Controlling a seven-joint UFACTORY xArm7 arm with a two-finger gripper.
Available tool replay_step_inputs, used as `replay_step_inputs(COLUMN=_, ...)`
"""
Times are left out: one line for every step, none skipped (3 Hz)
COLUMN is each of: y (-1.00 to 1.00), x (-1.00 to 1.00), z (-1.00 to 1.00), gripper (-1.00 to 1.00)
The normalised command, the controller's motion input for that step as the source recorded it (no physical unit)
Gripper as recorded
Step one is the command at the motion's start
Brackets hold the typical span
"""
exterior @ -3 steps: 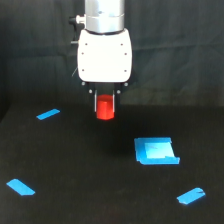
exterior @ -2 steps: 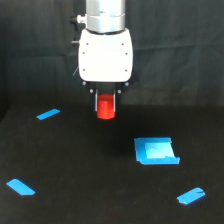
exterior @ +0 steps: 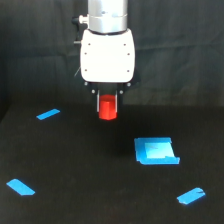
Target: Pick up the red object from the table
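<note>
The red object (exterior: pixel 107 109) is a small bright red-orange block. It sits between the two short dark fingers of my gripper (exterior: pixel 107 106), below the white gripper body, in the upper middle of the exterior view. The gripper is shut on it. The block hangs a little above the black table (exterior: pixel 75 165), not touching it. Its top shows between the fingers.
Blue flat pieces lie on the table: a strip (exterior: pixel 48 114) at the exterior view's left, one (exterior: pixel 20 187) at the lower left, one (exterior: pixel 191 195) at the lower right. A larger blue square piece (exterior: pixel 155 150) lies right of centre. A dark curtain hangs behind.
The gripper has stayed at about the same height with the red object in it. The blue pieces have not moved.
</note>
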Motion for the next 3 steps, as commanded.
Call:
replay_step_inputs(y=0.04, x=0.02, z=0.04, gripper=-1.0)
replay_step_inputs(y=0.01, x=-0.01, z=0.02, gripper=-0.9)
replay_step_inputs(y=0.02, x=0.07, z=-0.12, gripper=-0.96)
